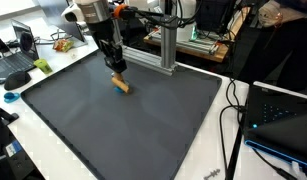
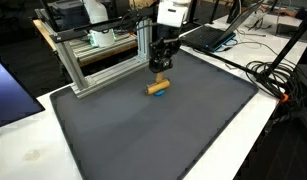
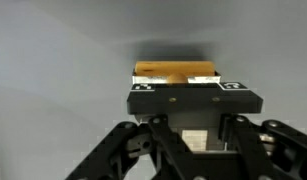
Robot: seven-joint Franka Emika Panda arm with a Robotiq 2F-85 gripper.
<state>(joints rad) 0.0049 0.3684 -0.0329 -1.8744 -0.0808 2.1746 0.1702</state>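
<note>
A small orange-tan roller (image 1: 120, 84) with a handle is held over the dark grey mat (image 1: 123, 125) near its far edge; it also shows as the roller (image 2: 158, 88) in the second exterior view. My gripper (image 1: 116, 72) comes straight down onto it, and the gripper (image 2: 160, 72) has its fingers closed about the roller's top. In the wrist view the gripper (image 3: 178, 82) fills the lower half, with the roller (image 3: 175, 71) showing as an orange strip just past the black fingertips. The roller looks to be held up off the mat.
An aluminium frame (image 2: 98, 55) stands just behind the roller at the mat's (image 2: 153, 130) far edge. Laptops (image 1: 15, 62) and cables (image 1: 233, 110) lie on the white table around the mat. A dark laptop (image 1: 283, 120) sits beside the mat.
</note>
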